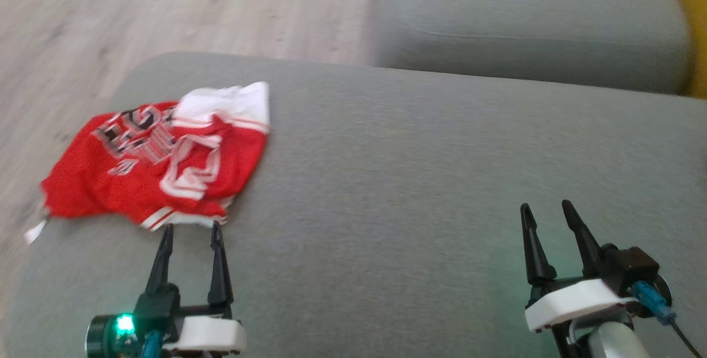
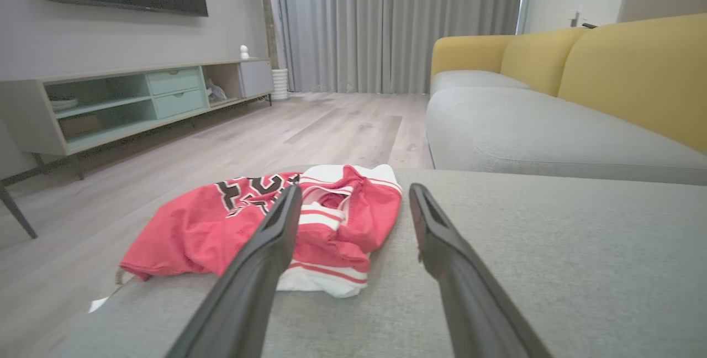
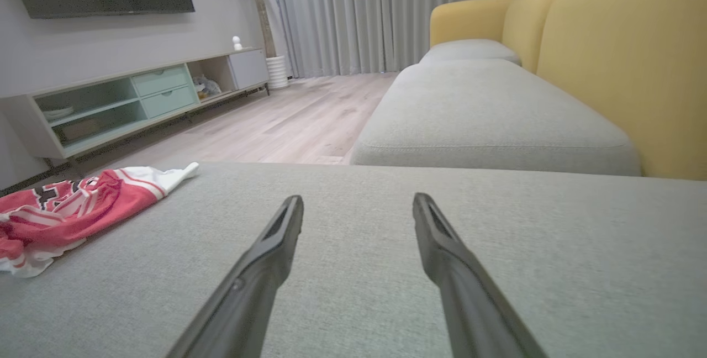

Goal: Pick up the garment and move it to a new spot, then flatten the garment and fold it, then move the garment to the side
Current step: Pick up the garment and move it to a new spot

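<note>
Since the garment [image 1: 160, 164] lies crumpled on the cushion [image 1: 414, 181] just ahead of the left gripper [image 1: 191, 226], long axis roughly along the opening of its spread, empty fingers, that arm is nearer; the right gripper [image 1: 545, 206], equally spread and empty, is well apart.

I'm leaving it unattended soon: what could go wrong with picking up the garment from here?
1. The garment lies crumpled at the left edge of the cushion; a push could slide it onto the floor.
2. The left gripper, open near its hem, might pinch several bunched layers, making flattening harder.
</note>
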Motion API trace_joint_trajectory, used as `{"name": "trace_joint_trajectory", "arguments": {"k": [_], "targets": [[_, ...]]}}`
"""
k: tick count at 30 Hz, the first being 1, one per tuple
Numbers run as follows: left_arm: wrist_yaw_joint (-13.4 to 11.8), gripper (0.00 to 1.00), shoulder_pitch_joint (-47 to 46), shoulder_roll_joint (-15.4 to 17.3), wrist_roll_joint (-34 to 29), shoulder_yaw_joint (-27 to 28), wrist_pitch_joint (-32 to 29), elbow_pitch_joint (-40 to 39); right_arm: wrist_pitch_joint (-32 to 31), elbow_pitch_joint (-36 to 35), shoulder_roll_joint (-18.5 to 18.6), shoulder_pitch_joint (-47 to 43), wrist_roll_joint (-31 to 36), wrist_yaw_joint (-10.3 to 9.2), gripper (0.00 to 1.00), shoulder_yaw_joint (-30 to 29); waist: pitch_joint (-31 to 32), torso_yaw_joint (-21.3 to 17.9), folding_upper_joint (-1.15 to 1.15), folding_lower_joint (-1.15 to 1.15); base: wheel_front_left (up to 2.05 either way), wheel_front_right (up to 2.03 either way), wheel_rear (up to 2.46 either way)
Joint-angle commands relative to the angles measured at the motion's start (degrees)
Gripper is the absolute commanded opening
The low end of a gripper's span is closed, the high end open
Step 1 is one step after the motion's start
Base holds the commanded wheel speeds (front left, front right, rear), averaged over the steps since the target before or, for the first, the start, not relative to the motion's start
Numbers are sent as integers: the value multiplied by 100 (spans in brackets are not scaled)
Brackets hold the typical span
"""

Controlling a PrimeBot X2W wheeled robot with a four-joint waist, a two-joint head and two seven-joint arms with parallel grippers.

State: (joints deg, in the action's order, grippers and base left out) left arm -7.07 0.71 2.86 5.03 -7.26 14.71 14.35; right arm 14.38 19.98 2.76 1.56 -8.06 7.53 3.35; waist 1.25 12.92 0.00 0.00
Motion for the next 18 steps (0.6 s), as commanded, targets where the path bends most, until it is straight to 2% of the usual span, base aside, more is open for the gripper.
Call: {"name": "trace_joint_trajectory", "arguments": {"k": [1,7,13,18], "targets": [[-22,100,-59,2,-54,245,29,-209,62,-188,13,210,-4,-4,100,134,-43,458,0,0,0,0,0],[-30,100,20,2,-65,398,29,-278,62,-195,12,232,-41,-4,100,145,-92,1067,0,0,0,0,0],[-40,100,35,2,-12,464,29,-324,62,-172,12,239,-3,-4,100,99,-173,1405,0,0,0,0,0],[-46,100,-30,2,23,521,29,-404,62,-193,28,268,75,-4,100,58,-324,1533,0,0,0,0,0]]}}
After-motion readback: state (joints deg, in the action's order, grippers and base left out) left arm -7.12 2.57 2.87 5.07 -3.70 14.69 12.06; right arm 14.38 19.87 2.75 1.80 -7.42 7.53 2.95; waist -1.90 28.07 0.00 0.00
